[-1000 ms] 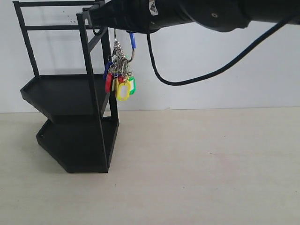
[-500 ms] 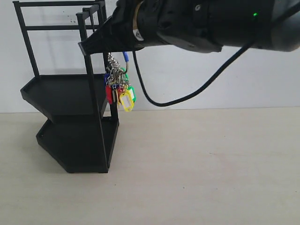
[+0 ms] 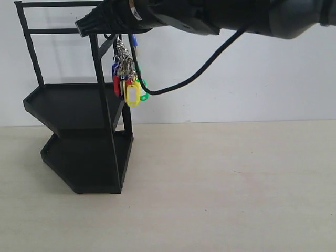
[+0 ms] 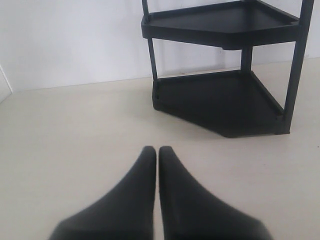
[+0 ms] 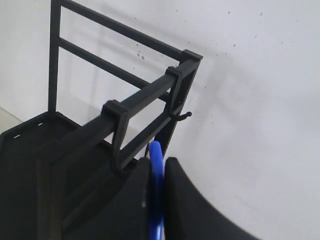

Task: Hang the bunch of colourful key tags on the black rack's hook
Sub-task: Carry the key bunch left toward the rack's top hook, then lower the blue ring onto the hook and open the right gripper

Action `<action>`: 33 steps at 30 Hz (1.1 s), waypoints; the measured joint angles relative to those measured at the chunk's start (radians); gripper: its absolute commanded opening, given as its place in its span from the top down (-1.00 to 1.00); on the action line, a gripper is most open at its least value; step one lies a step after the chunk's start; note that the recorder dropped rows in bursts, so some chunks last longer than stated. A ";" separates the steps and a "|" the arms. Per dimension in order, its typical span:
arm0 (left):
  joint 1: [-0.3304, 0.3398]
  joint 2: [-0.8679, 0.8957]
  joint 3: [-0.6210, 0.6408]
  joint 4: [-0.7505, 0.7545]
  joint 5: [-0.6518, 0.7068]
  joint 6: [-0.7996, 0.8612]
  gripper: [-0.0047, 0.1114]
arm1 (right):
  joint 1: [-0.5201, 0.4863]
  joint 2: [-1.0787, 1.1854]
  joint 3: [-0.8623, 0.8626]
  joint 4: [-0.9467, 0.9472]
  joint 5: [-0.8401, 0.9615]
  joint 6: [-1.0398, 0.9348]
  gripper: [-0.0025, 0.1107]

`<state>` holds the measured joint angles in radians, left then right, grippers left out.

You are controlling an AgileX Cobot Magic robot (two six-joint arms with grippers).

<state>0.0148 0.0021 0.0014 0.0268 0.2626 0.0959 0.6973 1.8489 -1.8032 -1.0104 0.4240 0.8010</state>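
Observation:
The colourful key tag bunch (image 3: 126, 79) hangs by its silver rings from my right gripper (image 3: 92, 23), up at the top front corner of the black rack (image 3: 79, 105). In the right wrist view the right gripper (image 5: 157, 162) is shut on the bunch's blue loop (image 5: 156, 190), and only the loop shows there. A small J-shaped hook (image 5: 181, 116) sticks out from the rack's top bar, just beyond the fingertips. My left gripper (image 4: 158, 151) is shut with nothing in it, low over the table (image 4: 75, 130) in front of the rack (image 4: 225, 100).
A black cable (image 3: 210, 58) droops from the right arm beside the tags. The rack's two angular trays (image 3: 68, 102) sit below the bunch. A white wall (image 3: 236, 68) stands close behind the rack, and light tabletop (image 3: 220, 184) spreads to the right.
My right arm has swung left along the rack's top, carrying the bunch with it. The tags now hang closer to the rack's front upright.

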 measured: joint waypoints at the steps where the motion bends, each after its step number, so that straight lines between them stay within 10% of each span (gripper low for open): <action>1: 0.000 0.000 0.000 0.000 0.000 0.000 0.84 | 0.002 0.000 0.000 0.000 0.000 0.000 0.96; 20: 0.000 0.000 0.000 0.000 0.000 0.000 0.84 | 0.048 0.006 -0.007 0.139 0.092 -0.091 0.96; 29: 0.000 0.000 0.000 0.000 0.000 0.000 0.84 | 0.051 0.006 -0.008 0.185 0.092 -0.093 0.14; 33: 0.000 0.000 0.000 0.000 0.000 0.000 0.84 | 0.051 0.006 -0.008 0.190 0.094 -0.091 0.21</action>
<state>0.0148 0.0021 0.0014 0.0268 0.2626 0.0959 0.7478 1.8549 -1.8115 -0.8201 0.5183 0.7099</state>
